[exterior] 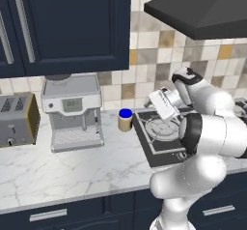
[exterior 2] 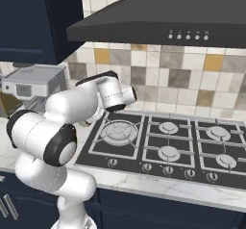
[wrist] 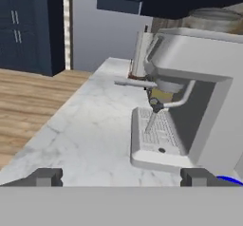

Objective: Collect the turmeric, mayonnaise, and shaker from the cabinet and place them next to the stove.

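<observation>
Stubby mayonnaise (exterior: 125,120), bright blue lid, cream-coloured body.

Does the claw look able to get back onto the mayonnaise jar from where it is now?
Probably yes. The mayonnaise stands alone on the counter beside the stove, with nothing crowding it. The claw is open, and the jar's blue lid shows right beside one fingertip.

A white marble bench (exterior: 72,168) runs along the tiled wall. On it, from left to right, stand a toaster (exterior: 18,119), a silver coffee machine (exterior: 73,112) and the mayonnaise (exterior: 125,120), upright just beside the stove's (exterior 2: 163,144) left edge. The stove sits flat in the bench at the right.
</observation>
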Controlling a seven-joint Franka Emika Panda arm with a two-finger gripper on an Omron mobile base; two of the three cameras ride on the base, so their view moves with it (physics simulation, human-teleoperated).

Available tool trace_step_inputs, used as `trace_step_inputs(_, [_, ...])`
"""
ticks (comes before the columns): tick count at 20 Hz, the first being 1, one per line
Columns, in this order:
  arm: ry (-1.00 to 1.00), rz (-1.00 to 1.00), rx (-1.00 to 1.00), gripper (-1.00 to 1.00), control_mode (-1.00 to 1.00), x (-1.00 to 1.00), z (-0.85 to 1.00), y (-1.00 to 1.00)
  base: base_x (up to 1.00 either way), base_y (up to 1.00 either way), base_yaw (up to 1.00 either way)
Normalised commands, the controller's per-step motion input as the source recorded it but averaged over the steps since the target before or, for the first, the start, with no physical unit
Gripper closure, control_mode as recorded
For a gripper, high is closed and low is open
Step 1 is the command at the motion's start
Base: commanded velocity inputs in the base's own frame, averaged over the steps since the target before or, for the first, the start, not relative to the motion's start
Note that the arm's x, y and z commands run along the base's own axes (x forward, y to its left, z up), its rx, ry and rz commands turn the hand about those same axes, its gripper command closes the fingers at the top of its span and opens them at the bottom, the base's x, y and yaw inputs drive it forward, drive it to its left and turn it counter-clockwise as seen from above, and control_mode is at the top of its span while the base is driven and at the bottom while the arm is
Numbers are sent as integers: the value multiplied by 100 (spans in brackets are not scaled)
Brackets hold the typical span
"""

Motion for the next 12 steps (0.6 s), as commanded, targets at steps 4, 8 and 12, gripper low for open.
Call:
trace_step_inputs(4, [3, -7, 0, -100, -100, -92, 57, 44, 0, 0, 0])
trace_step_inputs(8, [9, -11, 0, -100, -100, -87, 51, 56, 0, 0, 0])
trace_step_inputs(12, [13, -13, -2, -100, -100, -92, 15, 49, 0, 0, 0])
